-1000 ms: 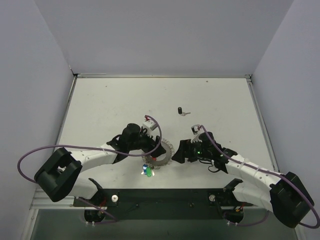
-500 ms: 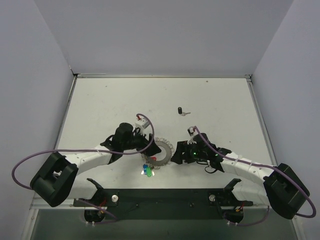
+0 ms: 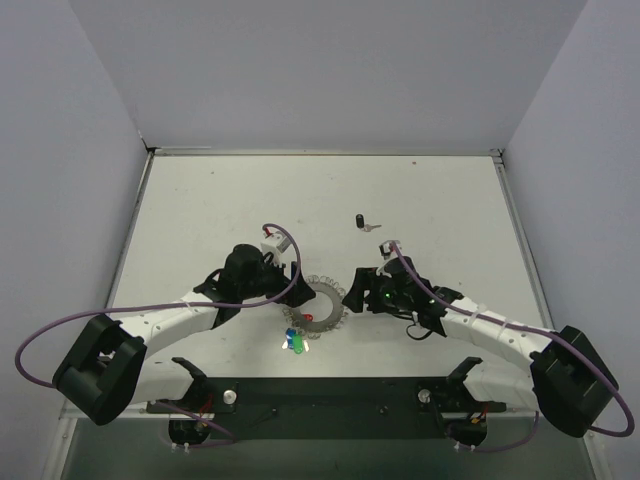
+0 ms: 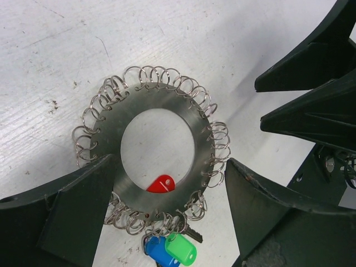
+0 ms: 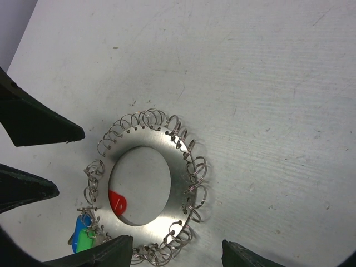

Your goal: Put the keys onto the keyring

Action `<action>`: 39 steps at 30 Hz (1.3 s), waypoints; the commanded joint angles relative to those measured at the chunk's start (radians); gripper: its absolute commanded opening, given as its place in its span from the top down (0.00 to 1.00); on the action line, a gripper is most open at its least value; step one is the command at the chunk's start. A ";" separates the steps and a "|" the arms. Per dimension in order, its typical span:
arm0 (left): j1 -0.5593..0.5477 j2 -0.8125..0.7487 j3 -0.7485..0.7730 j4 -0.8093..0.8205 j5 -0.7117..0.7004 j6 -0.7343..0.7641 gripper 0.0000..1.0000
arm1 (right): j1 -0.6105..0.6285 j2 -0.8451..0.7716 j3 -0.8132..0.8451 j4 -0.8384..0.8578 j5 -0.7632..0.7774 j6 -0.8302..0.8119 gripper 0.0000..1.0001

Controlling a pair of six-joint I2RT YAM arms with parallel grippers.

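Observation:
The keyring (image 4: 203,167) is a flat silvery disc with a wide hole and small wire loops round its rim. It lies flat on the table (image 3: 200,210), also in the top view (image 3: 320,306) and right wrist view (image 5: 178,183). A red key head (image 4: 160,183) shows through its hole. The blue key (image 4: 157,251) and green key (image 4: 181,248) hang at its near rim. A black-headed key (image 3: 359,221) lies apart, farther back. My left gripper (image 4: 169,167) is open, its fingers either side of the ring's near part. My right gripper (image 5: 175,245) is open at the ring's other side.
White table with raised rails at the left, back and right edges, and grey walls behind. The two grippers face each other closely across the ring; the right gripper's fingers (image 4: 311,111) show in the left wrist view. A black bar (image 3: 330,392) runs along the near edge.
My left wrist has moved slightly to the left. My right gripper has shifted slightly farther back. The ring has hardly moved.

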 commanded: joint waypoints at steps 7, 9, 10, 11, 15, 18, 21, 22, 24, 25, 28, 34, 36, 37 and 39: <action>0.004 0.000 0.048 -0.023 -0.026 0.027 0.14 | -0.003 0.043 0.060 -0.030 0.011 0.015 0.36; 0.002 0.000 0.045 -0.020 -0.029 0.033 0.15 | -0.003 0.052 0.060 -0.033 0.002 0.018 0.36; 0.002 0.002 0.045 -0.020 -0.027 0.033 0.15 | -0.001 0.058 0.060 -0.034 -0.004 0.020 0.36; 0.002 0.002 0.043 -0.020 -0.023 0.033 0.15 | -0.001 0.061 0.058 -0.034 -0.009 0.017 0.38; 0.001 0.006 0.032 -0.009 -0.012 0.030 0.15 | 0.017 0.087 0.060 -0.034 -0.051 -0.002 0.43; 0.001 0.011 0.028 -0.001 -0.006 0.032 0.15 | 0.040 0.109 0.066 -0.034 -0.067 -0.006 0.47; -0.002 0.016 0.026 0.000 0.000 0.033 0.16 | 0.063 0.116 0.072 -0.031 -0.075 -0.017 0.52; -0.004 0.017 0.025 0.008 0.006 0.033 0.16 | 0.080 0.122 0.074 -0.028 -0.078 -0.023 0.53; -0.005 0.031 0.023 0.015 0.017 0.035 0.16 | 0.097 0.132 0.080 -0.033 -0.079 -0.034 0.53; -0.008 0.034 0.025 0.020 0.028 0.035 0.16 | 0.109 0.142 0.089 -0.034 -0.081 -0.040 0.54; -0.016 0.051 0.026 0.034 0.045 0.041 0.16 | 0.127 0.159 0.100 -0.027 -0.099 -0.045 0.58; -0.036 0.074 0.011 0.091 0.095 0.064 0.19 | 0.149 0.188 0.103 -0.005 -0.121 -0.051 0.61; -0.051 0.077 0.009 0.097 0.104 0.070 0.20 | 0.153 0.193 0.107 -0.007 -0.124 -0.054 0.62; -0.054 0.077 0.008 0.103 0.112 0.071 0.20 | 0.155 0.191 0.107 -0.011 -0.125 -0.055 0.63; -0.073 0.072 0.006 0.108 0.117 0.082 0.21 | 0.161 0.190 0.112 -0.013 -0.121 -0.060 0.64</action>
